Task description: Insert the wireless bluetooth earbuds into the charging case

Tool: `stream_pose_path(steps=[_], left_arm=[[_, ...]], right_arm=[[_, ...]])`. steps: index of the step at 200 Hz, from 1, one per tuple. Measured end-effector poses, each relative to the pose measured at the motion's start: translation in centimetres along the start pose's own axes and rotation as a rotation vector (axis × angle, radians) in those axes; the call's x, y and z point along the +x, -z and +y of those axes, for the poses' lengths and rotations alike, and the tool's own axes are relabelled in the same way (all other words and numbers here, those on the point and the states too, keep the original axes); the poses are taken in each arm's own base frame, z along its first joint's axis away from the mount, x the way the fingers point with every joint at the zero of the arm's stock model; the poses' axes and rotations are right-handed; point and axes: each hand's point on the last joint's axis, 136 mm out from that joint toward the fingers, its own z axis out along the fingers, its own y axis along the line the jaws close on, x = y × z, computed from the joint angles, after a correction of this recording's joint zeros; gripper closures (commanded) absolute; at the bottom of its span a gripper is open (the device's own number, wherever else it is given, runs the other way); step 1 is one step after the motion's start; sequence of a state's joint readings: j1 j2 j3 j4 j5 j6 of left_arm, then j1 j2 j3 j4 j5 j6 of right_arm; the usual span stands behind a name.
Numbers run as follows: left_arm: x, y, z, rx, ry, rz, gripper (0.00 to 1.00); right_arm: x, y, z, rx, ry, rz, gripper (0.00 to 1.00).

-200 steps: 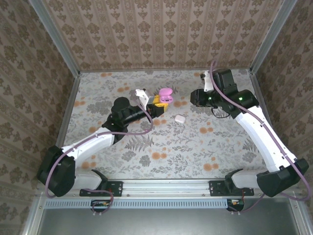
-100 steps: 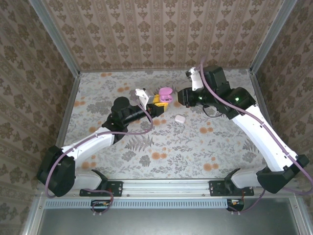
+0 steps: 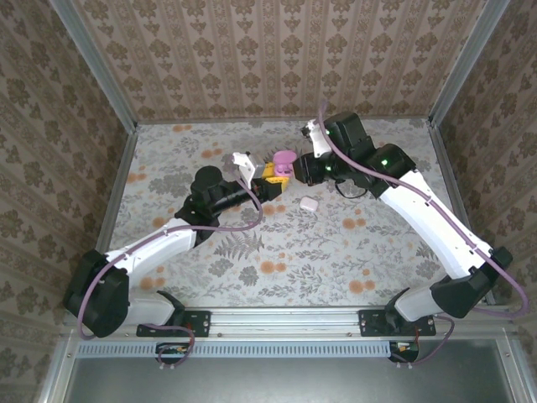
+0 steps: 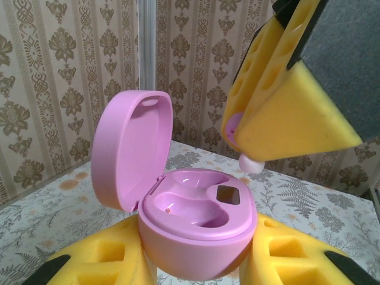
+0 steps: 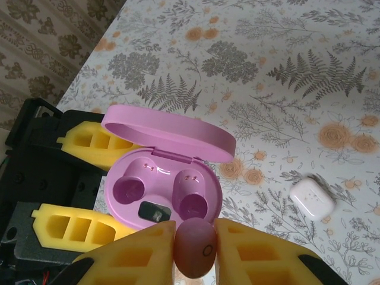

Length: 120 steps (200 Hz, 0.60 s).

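The pink charging case [image 4: 196, 225] stands with its lid open and both wells empty, my left gripper [image 4: 196, 258] shut on its base between yellow fingers. From above, the charging case [image 3: 284, 161] sits mid-table toward the back. My right gripper [image 5: 194, 237] is shut on a pinkish earbud [image 5: 194, 249], held just above and in front of the case [image 5: 160, 184], apart from it. In the left wrist view the earbud's tip [image 4: 252, 163] pokes out below the right fingers [image 4: 285, 101], over the case's right rim. The right gripper [image 3: 295, 172] is beside the case.
A small white rounded piece [image 3: 309, 202] lies on the floral table [image 3: 336, 252], right of the case, and is also in the right wrist view [image 5: 312, 197]. Patterned walls [image 3: 252, 50] close in the back and sides.
The right arm has swung left and brought its earbud from the back right up to the open case. The left arm and the case have stayed still.
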<state>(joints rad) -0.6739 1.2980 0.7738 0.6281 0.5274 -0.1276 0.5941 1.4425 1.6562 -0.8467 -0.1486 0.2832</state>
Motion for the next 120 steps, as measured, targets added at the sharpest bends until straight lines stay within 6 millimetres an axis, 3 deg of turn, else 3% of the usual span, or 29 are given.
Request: stream_pose_path(steps=[120], left_arm=[[0.2,0.0,-0.1,0.003,0.005,0.009,0.67]], right_arm=[[-0.2,-1.2,0.0,0.012,0.027,0.016,0.77]])
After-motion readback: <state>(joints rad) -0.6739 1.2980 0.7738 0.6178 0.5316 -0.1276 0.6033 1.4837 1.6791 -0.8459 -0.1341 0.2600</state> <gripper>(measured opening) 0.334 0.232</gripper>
